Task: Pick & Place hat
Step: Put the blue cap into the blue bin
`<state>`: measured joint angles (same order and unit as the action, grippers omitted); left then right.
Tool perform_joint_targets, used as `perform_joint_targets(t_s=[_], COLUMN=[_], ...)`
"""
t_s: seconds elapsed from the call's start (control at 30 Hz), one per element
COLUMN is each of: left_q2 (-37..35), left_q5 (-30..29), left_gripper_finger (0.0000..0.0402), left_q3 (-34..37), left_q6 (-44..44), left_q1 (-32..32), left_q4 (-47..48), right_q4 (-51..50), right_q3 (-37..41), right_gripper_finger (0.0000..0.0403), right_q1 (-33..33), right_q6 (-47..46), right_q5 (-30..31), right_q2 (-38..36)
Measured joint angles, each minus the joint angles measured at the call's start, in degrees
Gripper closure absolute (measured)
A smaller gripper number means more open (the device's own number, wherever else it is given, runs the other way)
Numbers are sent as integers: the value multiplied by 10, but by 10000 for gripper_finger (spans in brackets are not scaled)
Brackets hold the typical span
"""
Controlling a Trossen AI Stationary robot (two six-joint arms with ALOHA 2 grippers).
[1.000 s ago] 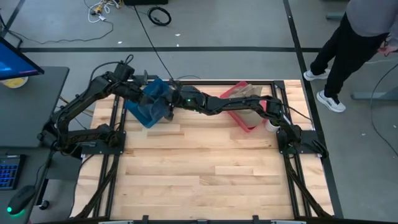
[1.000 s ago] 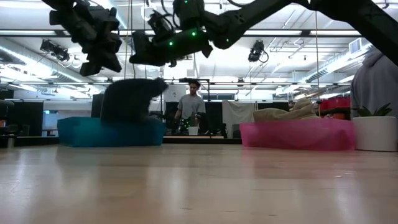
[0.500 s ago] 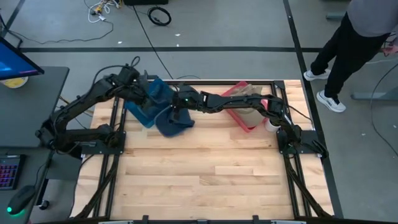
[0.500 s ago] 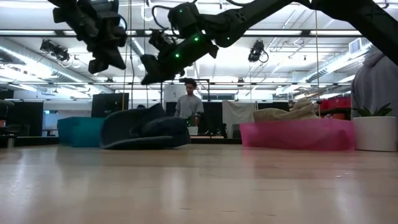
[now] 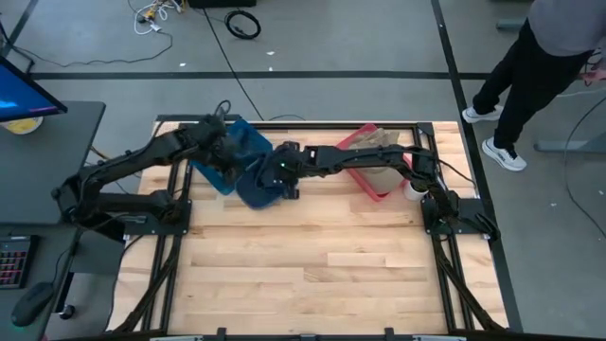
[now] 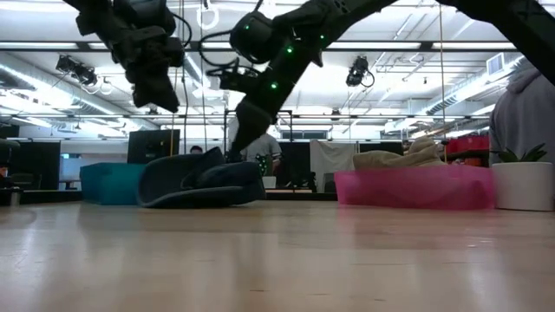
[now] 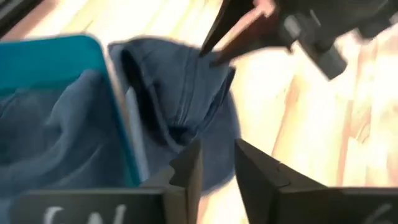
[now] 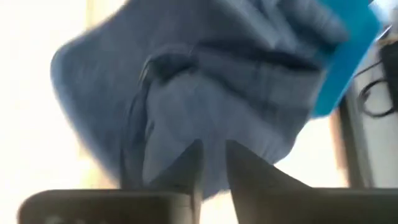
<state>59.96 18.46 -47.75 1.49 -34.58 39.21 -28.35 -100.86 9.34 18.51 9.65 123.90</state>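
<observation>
The dark blue hat [image 5: 258,189] lies on the wooden table, its side against the near-right wall of the blue bin [image 5: 210,170]; it also shows low on the table [image 6: 199,184]. My right gripper [image 5: 273,178] points down just over the hat's crown [image 8: 205,87], its fingers a little apart [image 8: 212,152]. My left gripper [image 5: 225,150] hovers above the blue bin, narrowly open [image 7: 216,155], touching nothing. More blue cloth [image 7: 56,137] lies inside the bin. My right gripper comes at the hat's top [image 6: 227,166] from above, pointing down. I cannot tell whether its fingertips [image 7: 205,53] touch the cloth or stand just over it. The hat rests flat on the table, not lifted.
A pink bin [image 5: 365,180] with beige hats sits at the table's far right, with a white pot [image 6: 520,186] beside it. A person [image 5: 535,66] stands beyond the far right corner. Bare wood fills the table's near half [image 5: 303,265].
The hat was over the blue bin, held by neither gripper, then left it and dropped onto the table beside the bin, where it stays. My right gripper then tipped fingers-down and lowered toward the hat. My left gripper moved down and toward the table's right, over the bin.
</observation>
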Motion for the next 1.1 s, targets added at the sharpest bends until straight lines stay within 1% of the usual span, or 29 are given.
perform_joint_targets(t_s=[0.1, 0.2, 0.3, 0.43, 0.53, 0.7, 0.83, 0.93, 1.0, 1.1], left_q2=[0, 0, 0, 17, 45, 112, 184, 234, 259, 280], left_q5=[-2, -8, -38, -82, -152, -264, -306, -357, -386, -409], left_gripper_finger=[279, 261, 255, 257, 257, 257, 257, 257, 258, 264], left_q3=[24, 49, 75, 112, 128, 131, 131, 131, 131, 131], left_q6=[20, 40, 66, 86, 103, 133, 166, 184, 203, 227], left_q1=[38, 83, 130, 195, 239, 292, 324, 344, 357, 377], left_q4=[-46, -104, -161, -236, -292, -335, -367, -372, -375, -382], right_q4=[-55, -115, -163, -184, -181, -185, -210, -221, -222, -223], right_q3=[0, 0, 0, 0, 0, 0, 0, 0, 0, 0], right_gripper_finger=[301, 264, 233, 205, 198, 197, 197, 197, 197, 197], right_q1=[-6, -13, -21, -31, -35, -35, -36, -36, -36, -36], right_q6=[-17, -31, -42, -75, -87, -94, -110, -116, -116, -116], right_q5=[-1, 0, 0, 0, 0, 0, 0, 0, 0, 0], right_q2=[0, 0, 0, 0, 0, 0, 0, 0, 0, 0])
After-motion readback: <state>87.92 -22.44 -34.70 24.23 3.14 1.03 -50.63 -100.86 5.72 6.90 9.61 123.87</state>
